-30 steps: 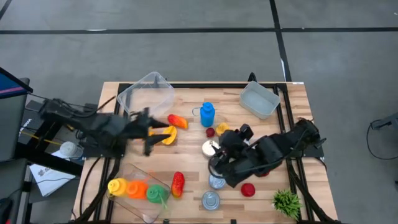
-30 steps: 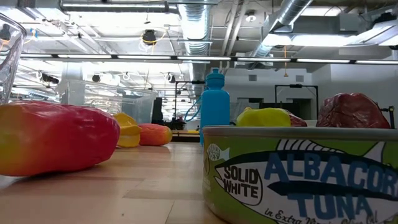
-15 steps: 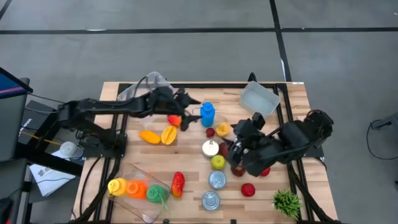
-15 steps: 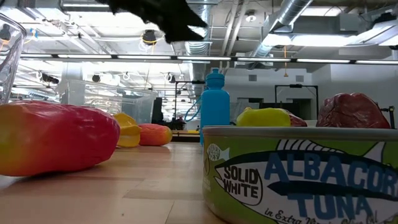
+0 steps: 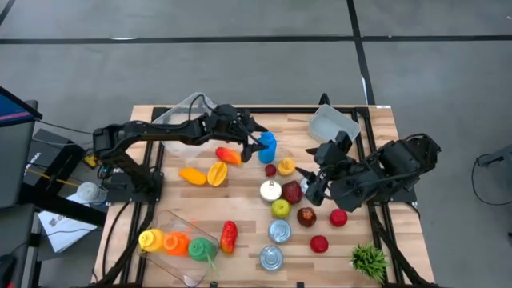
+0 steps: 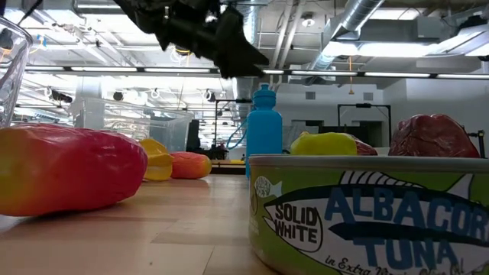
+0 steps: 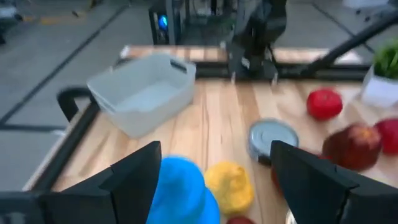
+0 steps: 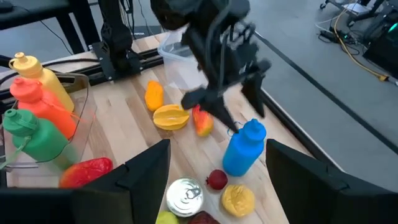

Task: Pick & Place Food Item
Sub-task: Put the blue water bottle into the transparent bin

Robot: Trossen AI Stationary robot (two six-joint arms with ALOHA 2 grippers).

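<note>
The left gripper (image 5: 254, 142) is held spread above the blue bottle (image 5: 267, 146), seemingly aligned for a grasp. At four o'clock, the right gripper (image 5: 314, 186) is kept spread, empty.

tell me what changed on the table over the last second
The left pincer swung from the orange pieces across to hover by the blue plastic bottle, open and empty. The right pincer, also open, drew back toward the right edge, uncovering a dark red apple-like fruit and a yellow-green one. The bottle, the tuna can and the red-yellow mango stayed put.
</note>
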